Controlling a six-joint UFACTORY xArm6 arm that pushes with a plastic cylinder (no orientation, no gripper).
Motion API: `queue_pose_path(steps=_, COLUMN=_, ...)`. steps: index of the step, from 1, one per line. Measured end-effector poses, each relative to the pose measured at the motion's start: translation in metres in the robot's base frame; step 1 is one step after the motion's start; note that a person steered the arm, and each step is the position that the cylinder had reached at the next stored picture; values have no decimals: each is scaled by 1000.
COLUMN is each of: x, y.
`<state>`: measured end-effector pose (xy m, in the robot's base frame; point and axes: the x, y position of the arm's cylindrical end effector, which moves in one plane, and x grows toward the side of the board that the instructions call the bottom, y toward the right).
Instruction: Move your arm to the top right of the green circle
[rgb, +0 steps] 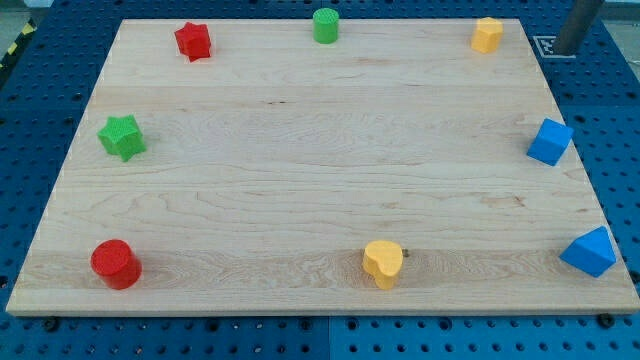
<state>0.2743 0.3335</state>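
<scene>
Camera view: tip far from the green circle, the slide is not yet done

Camera view shows a wooden tabletop (300, 180) with little blocks around its sides. Nearest, along the view's bottom, sit a red circle (115, 263), a yellow heart (383, 263) and a blue block (590, 251) with a pointy top. Farther back, a green star (122, 137) is at the view's left and a second blue block (550, 141) is at the view's right.

Farthest away, along the view's top, are a red star (193, 41), the green circle (326, 25) and a yellow block (487, 34). I cannot tell that block's shape. The green circle sits close to the far edge, about in the middle of it.

My tool (580, 20) is a plain dark rod. It has no parts to open or shut, and it holds nothing. It stands at the view's top right corner. My tip (568, 48) looks to be just off the wood, past the yellow block and well apart from the green circle.

I think the job is only at its start. Next, my tip should slide toward the view's left. It should stop just above and to the right of the green circle. There is little room near that edge, and the yellow block is close to the path, so the slide should go around it without a bump.
</scene>
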Motion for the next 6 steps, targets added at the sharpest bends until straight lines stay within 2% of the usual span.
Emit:
queue_pose_path(steps=3, x=53, y=-32)
queue_pose_path(steps=5, x=48, y=-149)
queue_pose_path(steps=6, x=24, y=-191)
